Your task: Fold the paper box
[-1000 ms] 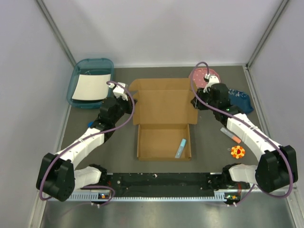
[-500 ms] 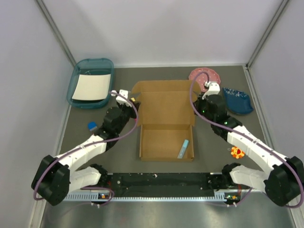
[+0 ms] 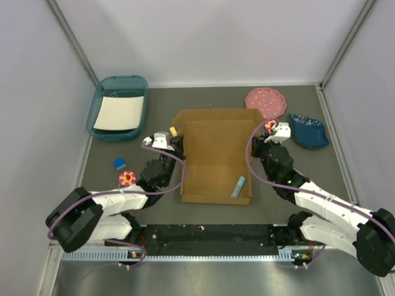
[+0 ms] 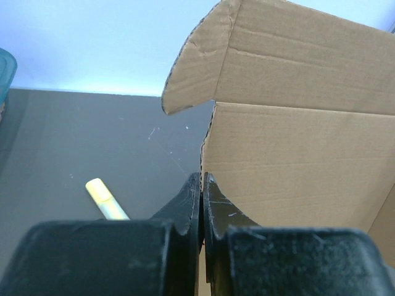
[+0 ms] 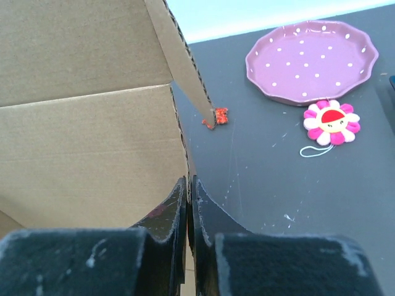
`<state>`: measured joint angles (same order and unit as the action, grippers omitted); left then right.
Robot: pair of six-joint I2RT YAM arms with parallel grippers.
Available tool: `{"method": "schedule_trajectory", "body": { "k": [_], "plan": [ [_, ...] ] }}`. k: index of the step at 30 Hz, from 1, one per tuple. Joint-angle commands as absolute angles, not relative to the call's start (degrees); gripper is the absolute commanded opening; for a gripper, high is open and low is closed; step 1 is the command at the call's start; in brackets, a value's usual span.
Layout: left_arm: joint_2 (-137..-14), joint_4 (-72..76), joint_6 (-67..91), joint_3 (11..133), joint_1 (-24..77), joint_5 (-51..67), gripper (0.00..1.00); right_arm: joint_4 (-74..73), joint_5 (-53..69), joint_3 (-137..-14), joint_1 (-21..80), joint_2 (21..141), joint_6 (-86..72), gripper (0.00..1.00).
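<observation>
Dark desk (image 3: 203,95). My left fingers (image 4: 199,185) and right fingers (image 5: 182,191) are clamped tight on the paper box (image 3: 216,148) lid's side edges. Looks light but stiff.

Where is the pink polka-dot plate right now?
In the top view, the pink plate sits at the far right, behind the paper box's right corner and left of the blue dish.

Bright, even, diffuse light from overhead. The walls look slightly washed out in the top view, and shadows under the arms are faint and soft. The paper box (image 3: 216,154) is evenly lit with no glare. In the wrist views the near fingers (image 4: 185,203) are dark and soft, while the background is sharp.
</observation>
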<state>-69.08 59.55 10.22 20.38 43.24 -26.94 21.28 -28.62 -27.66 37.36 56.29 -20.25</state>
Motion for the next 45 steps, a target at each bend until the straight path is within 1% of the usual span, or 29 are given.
{"method": "schedule_trajectory", "body": {
  "k": [1,5,11,12,17,20,21,26,38,41,43,44,45],
  "plan": [
    [-72.7,78.2,8.5,18.7,46.1,-32.3,0.0,33.3,-33.3,-23.3,39.6,53.6,-18.2,0.0],
    [-76.0,85.2,7.8,20.0,47.5,-33.0,0.0,38.9,-35.2,-21.8,41.5,52.8,-14.6,0.0],
    [-81.0,87.5,7.9,25.7,50.6,-33.0,0.0,45.8,-37.0,-22.3,41.9,56.7,-13.1,0.0],
    [-82.3,88.0,7.3,26.0,52.0,-33.3,0.0,46.1,-37.7,-22.5,43.3,57.1,-13.1,0.0],
    [-86.2,92.9,6.1,25.1,56.5,-38.3,0.0,47.8,-42.8,-20.3,46.7,58.6,-14.2,0.0],
    [-87.8,93.0,7.0,24.6,59.0,-41.2,0.0,46.8,-43.9,-18.7,47.2,57.8,-16.3,0.01],
    [-88.4,93.6,7.3,24.5,59.8,-42.2,0.01,46.2,-44.4,-18.4,47.4,57.6,-16.9,0.02],
    [-91.1,95.6,7.3,23.9,63.3,-45.3,0.04,43.0,-46.0,-15.1,48.1,55.0,-19.4,0.03],
    [-91.1,95.5,7.8,20.1,69.2,-48.7,0.06,30.7,-47.9,-9.7,49.1,43.1,-22.9,0.04],
    [-91.2,95.6,6.8,18.8,70.8,-49.9,0.06,26.6,-46.9,-9.0,49.4,39.7,-23.6,0.08],
    [-91.0,95.6,6.0,18.1,71.4,-50.4,0.06,22.6,-45.5,-9.0,49.4,37.7,-23.8,0.15],
    [-90.8,95.6,5.6,17.4,71.9,-50.5,0.06,21.0,-45.0,-9.1,49.4,36.7,-23.9,0.19],
    [-90.7,95.5,4.8,17.1,72.2,-51.0,0.07,19.5,-44.3,-9.1,49.5,34.4,-23.8,0.3]
  ]
}}
